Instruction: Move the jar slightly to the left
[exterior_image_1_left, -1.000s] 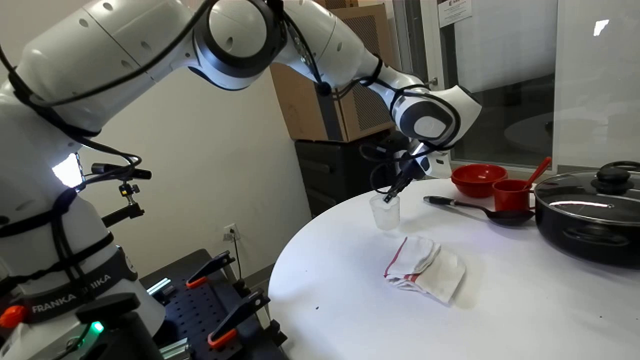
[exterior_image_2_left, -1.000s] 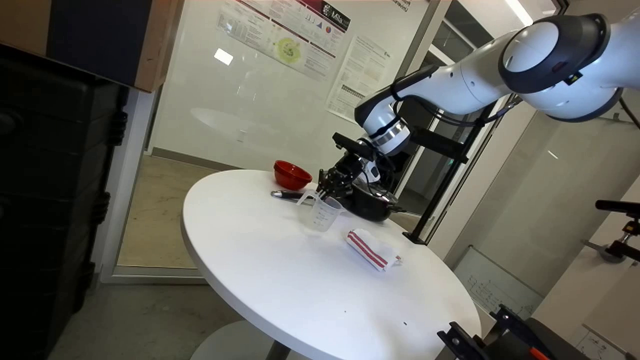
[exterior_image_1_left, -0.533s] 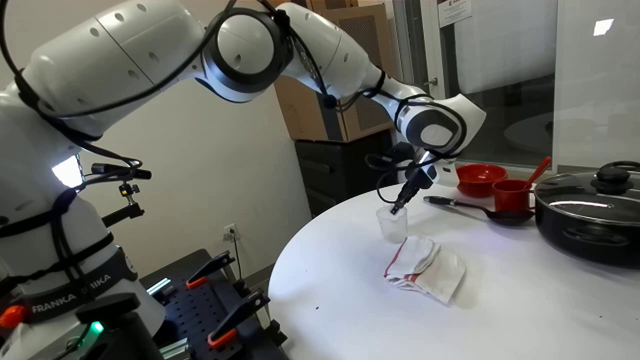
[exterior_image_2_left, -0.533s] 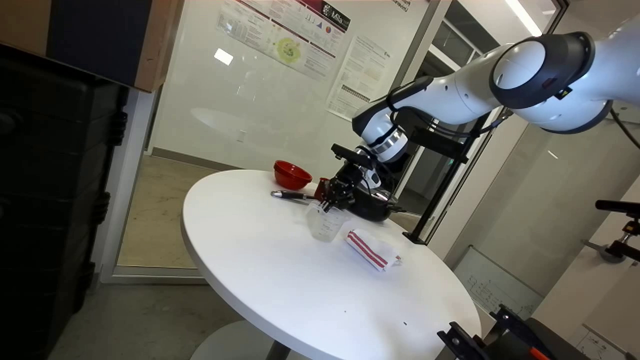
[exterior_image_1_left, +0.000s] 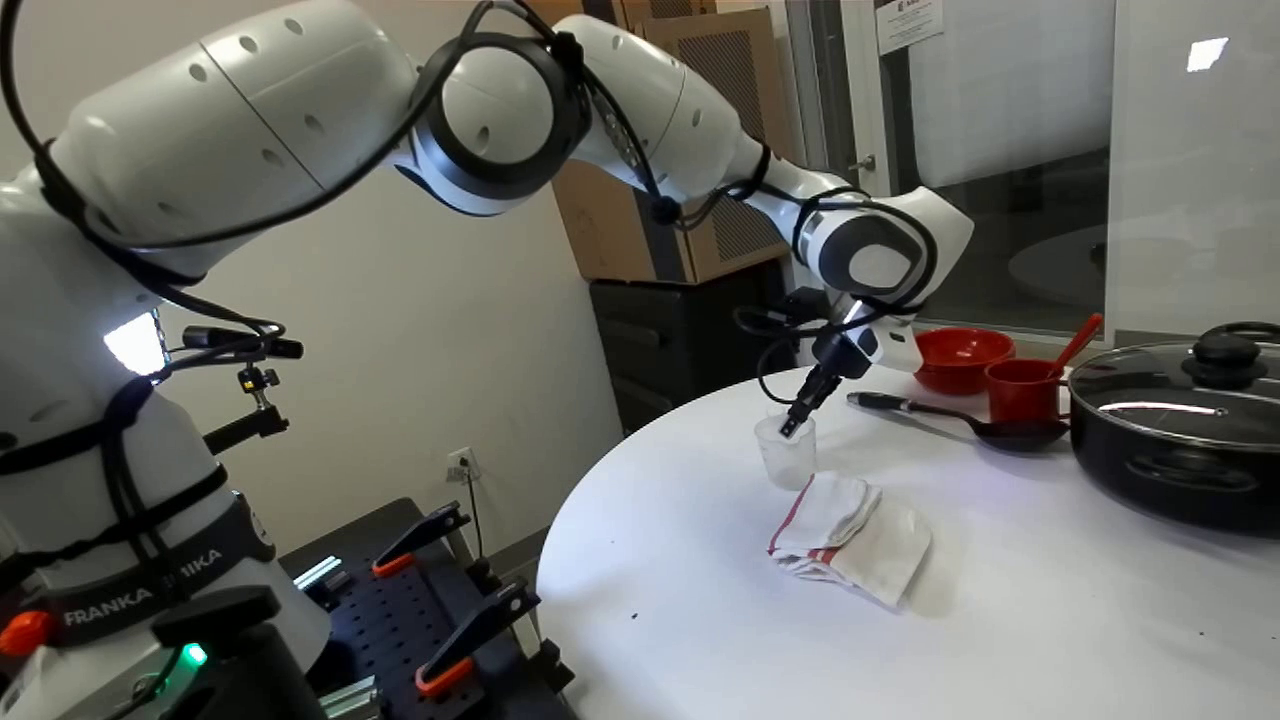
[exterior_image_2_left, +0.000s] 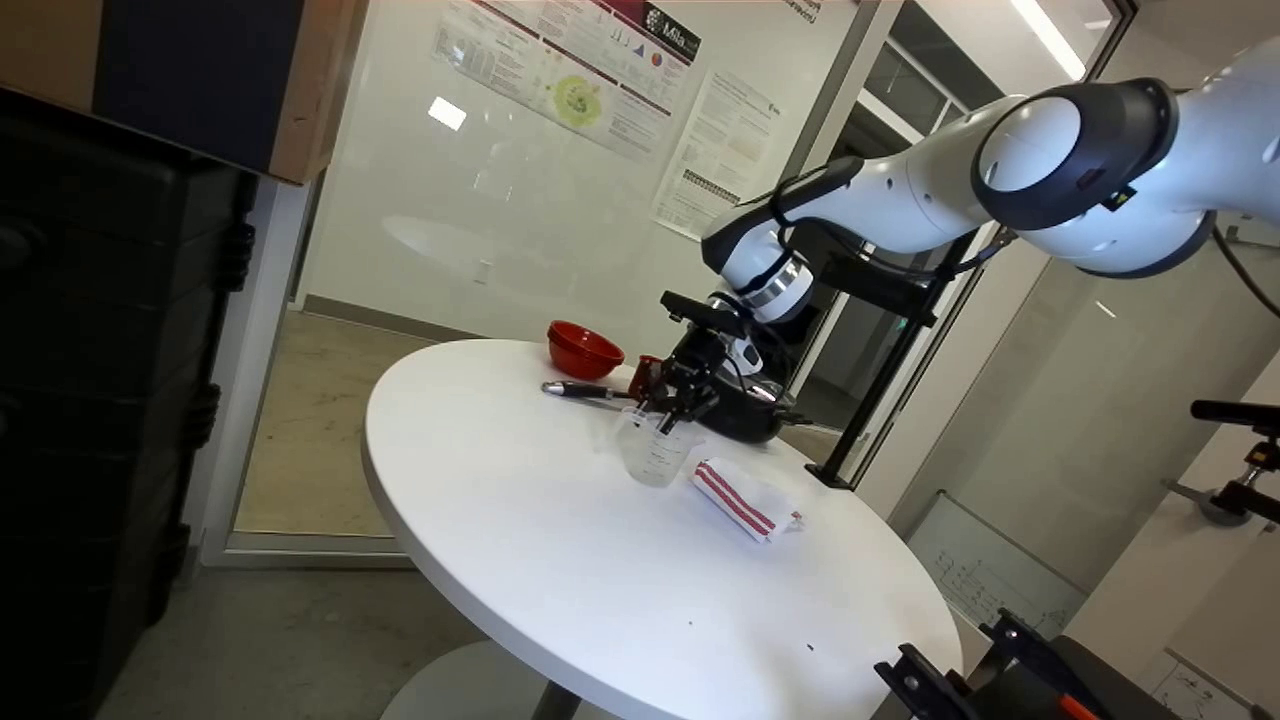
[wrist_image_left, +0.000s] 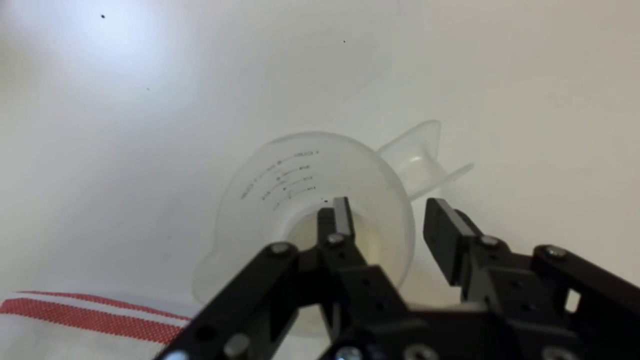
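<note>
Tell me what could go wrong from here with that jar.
The gripper stands open over the jar, one finger over or inside its mouth and the other out past its side: swinging away could catch the jar and tip it.

The outer finger is near the handle, so a twist might snag it.

The striped cloth lies close beside the jar; sliding that way could bunch it up.

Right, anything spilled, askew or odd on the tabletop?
No spill or damage that I can see, and the jar stands upright. Only a few small dark specks on the white tabletop stand out, because the surface around them is plain; they're too tiny to tell crumbs from marks.
</note>
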